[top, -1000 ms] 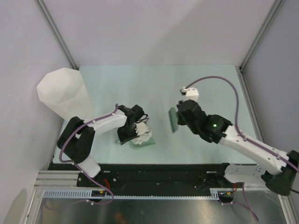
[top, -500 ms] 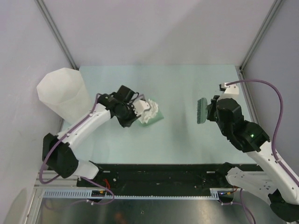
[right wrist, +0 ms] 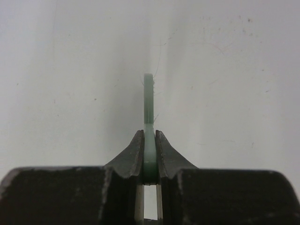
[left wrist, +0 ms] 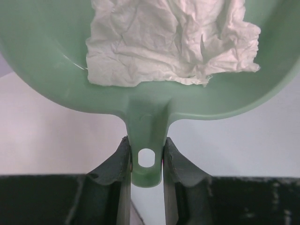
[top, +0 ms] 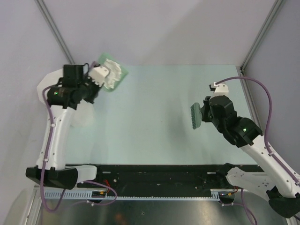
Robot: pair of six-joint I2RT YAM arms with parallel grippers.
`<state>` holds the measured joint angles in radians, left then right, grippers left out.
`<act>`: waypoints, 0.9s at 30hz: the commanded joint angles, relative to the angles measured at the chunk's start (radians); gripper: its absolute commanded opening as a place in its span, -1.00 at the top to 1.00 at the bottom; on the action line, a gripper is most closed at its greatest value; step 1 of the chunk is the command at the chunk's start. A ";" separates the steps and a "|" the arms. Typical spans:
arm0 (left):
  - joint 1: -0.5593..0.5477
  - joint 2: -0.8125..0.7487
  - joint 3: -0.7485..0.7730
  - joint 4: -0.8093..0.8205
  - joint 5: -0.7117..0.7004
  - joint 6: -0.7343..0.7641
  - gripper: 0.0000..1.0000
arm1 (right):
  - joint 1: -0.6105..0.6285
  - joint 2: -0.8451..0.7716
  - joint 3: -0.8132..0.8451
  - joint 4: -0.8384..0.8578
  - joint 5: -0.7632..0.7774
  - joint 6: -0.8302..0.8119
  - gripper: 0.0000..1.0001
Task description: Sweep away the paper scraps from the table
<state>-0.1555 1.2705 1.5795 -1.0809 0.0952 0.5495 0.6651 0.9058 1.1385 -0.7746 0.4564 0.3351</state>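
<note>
My left gripper (top: 95,75) is shut on the handle of a green dustpan (top: 117,80) and holds it high at the table's back left. Crumpled white paper scraps (top: 109,75) lie in the pan. In the left wrist view the scraps (left wrist: 173,40) fill the pan (left wrist: 47,79), and the handle (left wrist: 146,154) sits between my fingers. My right gripper (top: 204,114) is shut on a small green brush (top: 196,116) above the right half of the pale green table (top: 154,122). The right wrist view shows the brush (right wrist: 148,117) edge-on between the jaws. No loose scraps show on the table.
The tall white bin (top: 44,89) stands at the back left, mostly hidden behind my left arm. Grey walls and metal frame posts close in the table on three sides. A black strip (top: 154,171) runs along the front edge.
My left arm has lifted the dustpan with the scraps from the table's middle left up and back toward the bin. My right arm has drawn the brush away to the right.
</note>
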 commanded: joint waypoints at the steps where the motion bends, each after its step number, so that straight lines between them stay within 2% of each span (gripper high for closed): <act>1: 0.117 -0.083 0.117 -0.031 -0.063 0.084 1.00 | -0.004 0.019 0.032 0.067 -0.064 -0.015 1.00; 6: 0.238 -0.088 0.181 -0.031 -0.292 0.176 1.00 | -0.001 0.048 0.032 0.084 -0.093 -0.016 1.00; 11: 0.368 -0.065 0.192 -0.022 -0.443 0.303 1.00 | 0.001 0.054 0.032 0.086 -0.104 -0.019 1.00; 14: 0.407 -0.060 0.189 -0.011 -0.518 0.394 1.00 | 0.001 0.051 0.032 0.080 -0.102 -0.025 1.00; 17: 0.410 -0.072 0.154 0.015 -0.606 0.480 1.00 | 0.002 0.051 0.032 0.077 -0.107 -0.022 1.00; 19: 0.410 -0.092 0.110 0.076 -0.661 0.549 0.98 | 0.002 0.056 0.030 0.075 -0.110 -0.022 1.00; 20: 0.410 -0.098 0.090 0.100 -0.731 0.576 0.99 | 0.007 0.059 0.030 0.075 -0.110 -0.024 1.00; 27: 0.410 -0.145 -0.087 0.353 -0.923 0.894 0.94 | 0.021 0.071 0.027 0.078 -0.102 -0.030 1.00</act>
<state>0.2470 1.1629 1.5623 -0.9352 -0.6567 1.2110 0.6739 0.9726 1.1385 -0.7284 0.3515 0.3164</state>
